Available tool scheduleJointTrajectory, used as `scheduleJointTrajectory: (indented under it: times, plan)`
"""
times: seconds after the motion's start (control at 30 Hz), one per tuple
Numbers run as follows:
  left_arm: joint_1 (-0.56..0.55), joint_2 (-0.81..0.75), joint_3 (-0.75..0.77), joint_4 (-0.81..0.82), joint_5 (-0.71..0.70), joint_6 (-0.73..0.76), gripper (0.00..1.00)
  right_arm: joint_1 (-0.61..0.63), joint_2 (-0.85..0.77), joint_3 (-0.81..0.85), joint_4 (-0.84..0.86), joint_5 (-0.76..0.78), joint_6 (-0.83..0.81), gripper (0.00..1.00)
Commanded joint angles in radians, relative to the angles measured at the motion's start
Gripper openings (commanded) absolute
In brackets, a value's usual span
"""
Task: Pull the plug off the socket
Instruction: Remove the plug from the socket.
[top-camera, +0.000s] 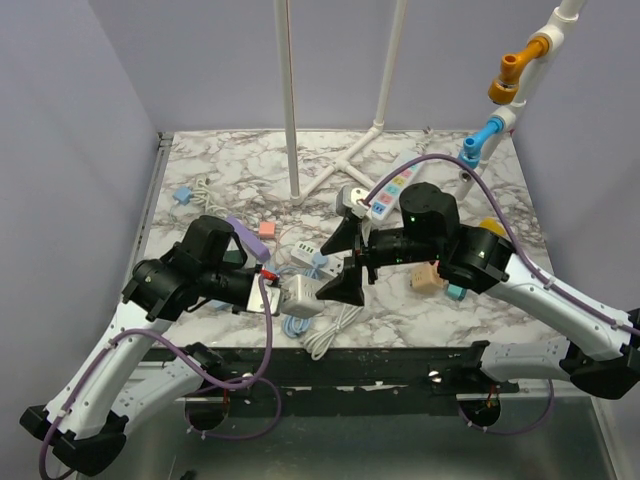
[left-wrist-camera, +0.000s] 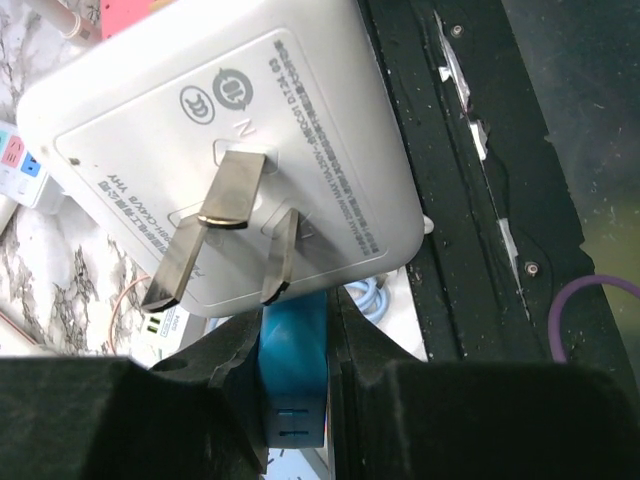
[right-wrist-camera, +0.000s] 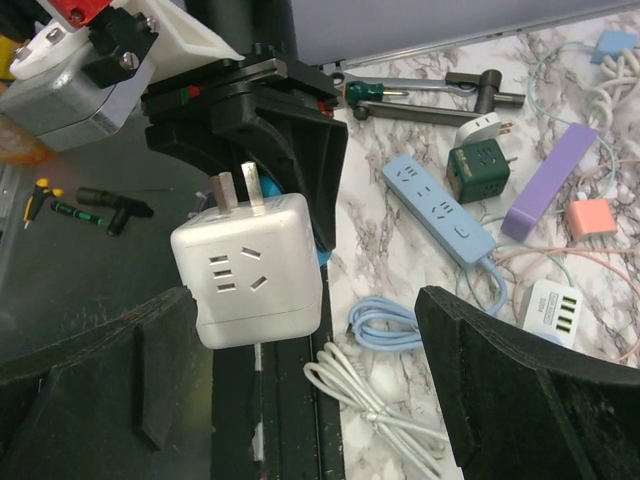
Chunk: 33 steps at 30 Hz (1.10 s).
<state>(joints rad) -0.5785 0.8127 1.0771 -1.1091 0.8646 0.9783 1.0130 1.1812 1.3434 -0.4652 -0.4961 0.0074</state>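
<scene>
Three prongs (right-wrist-camera: 235, 190) up, cube socket (right-wrist-camera: 255, 270); left claw (left-wrist-camera: 293, 328) — pinching blue plug (left-wrist-camera: 295, 385)

We look down on a marble-patterned table (top-camera: 240, 160). At its back rests the foot of a white pipe frame (top-camera: 335, 165), and just right of that lies a white power strip (top-camera: 392, 188) with coloured switches. Back left, a small blue adapter (top-camera: 183, 194) lies beside a coiled white cord (top-camera: 203, 186). Around the middle we find a purple strip (right-wrist-camera: 555, 180), a pink adapter (right-wrist-camera: 590, 217), a blue power strip (right-wrist-camera: 437, 207), a dark green cube socket (right-wrist-camera: 478, 172) and a white USB block (right-wrist-camera: 553, 312). A blue cable (right-wrist-camera: 385, 325) and a white cable (right-wrist-camera: 365, 390) lie coiled at the near edge, and a tan adapter (top-camera: 426, 278) lies to the right.
</scene>
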Motion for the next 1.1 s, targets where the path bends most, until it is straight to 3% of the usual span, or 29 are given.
scheduleJointTrajectory:
  times: [0.0, 0.3, 0.87, 0.97, 1.07]
  plan:
    - [-0.008, 0.012, 0.050, -0.040, 0.000, 0.078, 0.00, 0.002, 0.002, 0.007, -0.009, -0.094, -0.029, 1.00]
    - [-0.026, 0.072, 0.107, -0.072, -0.019, 0.090, 0.00, 0.031, 0.033, 0.003, 0.011, -0.118, -0.077, 1.00]
    - [-0.031, 0.125, 0.138, -0.064, -0.052, 0.091, 0.00, 0.146, 0.123, -0.012, 0.037, 0.078, -0.127, 0.99]
    - [-0.034, 0.123, 0.137, -0.066, -0.055, 0.095, 0.00, 0.148, 0.143, 0.000, 0.027, 0.085, -0.132, 0.85]
    - [-0.035, 0.120, 0.135, -0.070, -0.065, 0.103, 0.00, 0.149, 0.149, 0.017, 0.018, 0.096, -0.135, 0.51]
